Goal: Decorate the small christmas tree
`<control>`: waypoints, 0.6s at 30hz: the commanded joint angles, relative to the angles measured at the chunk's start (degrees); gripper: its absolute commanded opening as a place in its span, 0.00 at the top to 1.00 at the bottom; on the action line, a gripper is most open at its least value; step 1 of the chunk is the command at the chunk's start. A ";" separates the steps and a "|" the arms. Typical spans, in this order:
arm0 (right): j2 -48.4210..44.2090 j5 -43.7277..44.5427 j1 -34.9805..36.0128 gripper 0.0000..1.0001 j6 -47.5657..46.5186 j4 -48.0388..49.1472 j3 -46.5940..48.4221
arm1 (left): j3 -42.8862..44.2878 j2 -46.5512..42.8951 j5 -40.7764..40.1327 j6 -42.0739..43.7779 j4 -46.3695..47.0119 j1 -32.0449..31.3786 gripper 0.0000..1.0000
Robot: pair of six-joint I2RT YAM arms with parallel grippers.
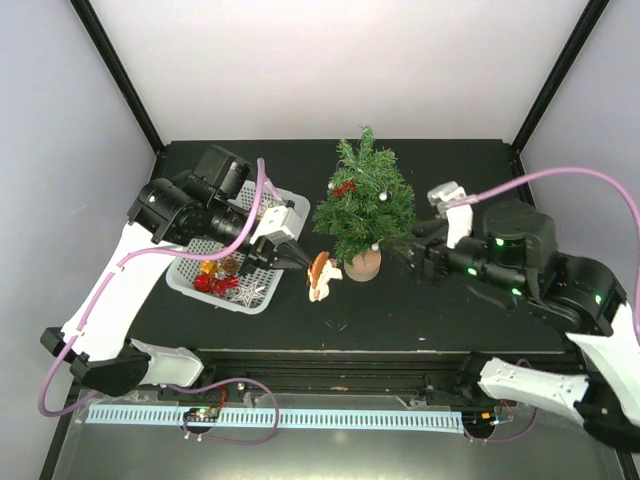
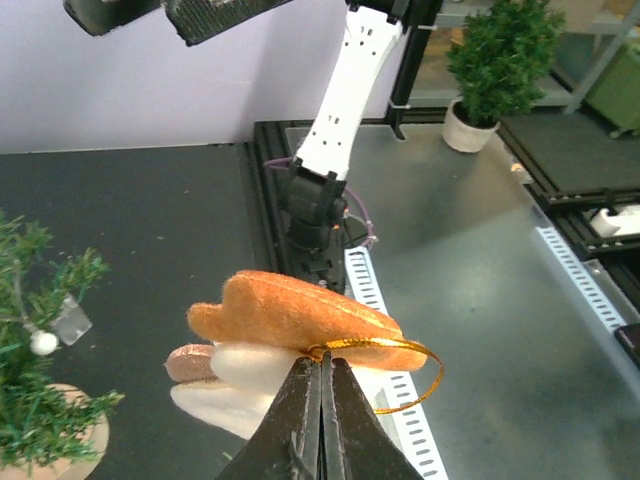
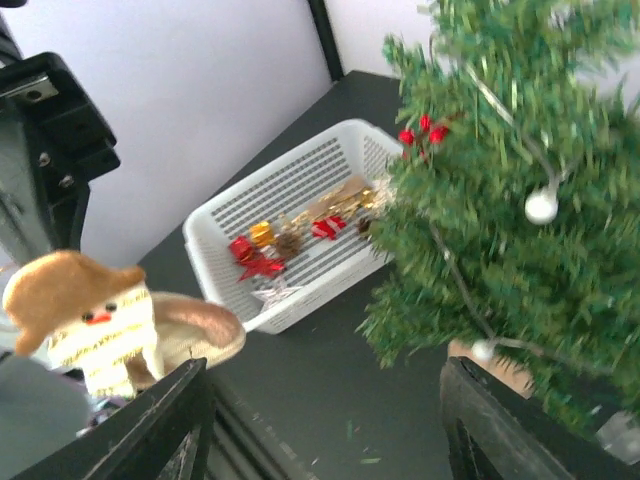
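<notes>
Finds the small christmas tree (image 1: 365, 205) upright on its round wooden base at mid-desk (image 1: 450, 310), carrying red berries (image 1: 344, 186) and white beads (image 1: 383, 196). Records the left gripper (image 2: 322, 400) pressed together on the gold loop (image 2: 385, 343) of a felt snowman ornament (image 2: 290, 320), held just left of the tree's base. Notes the right gripper (image 3: 322, 368) spread and empty, close beside the tree's lower right branches. Logs a white basket (image 1: 185, 280) of ornaments left of the tree.

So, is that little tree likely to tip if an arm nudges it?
Probably somewhat: the small christmas tree is bushy and wide above a narrow round base, so it looks top-heavy. Its branches likely flex rather than resist.
</notes>
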 commanded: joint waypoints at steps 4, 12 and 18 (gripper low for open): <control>13.21 35.56 19.99 0.36 -3.47 -6.17 14.71 | -1.23 -2.31 -2.35 -3.89 4.90 -0.48 0.99; 1.41 15.75 21.44 0.37 -15.63 12.64 -3.17 | -3.16 -4.33 9.45 5.83 -3.66 -0.56 0.98; -4.18 9.49 21.48 0.33 -16.90 17.81 -12.96 | -5.08 -5.45 13.78 9.94 -7.27 -0.77 0.99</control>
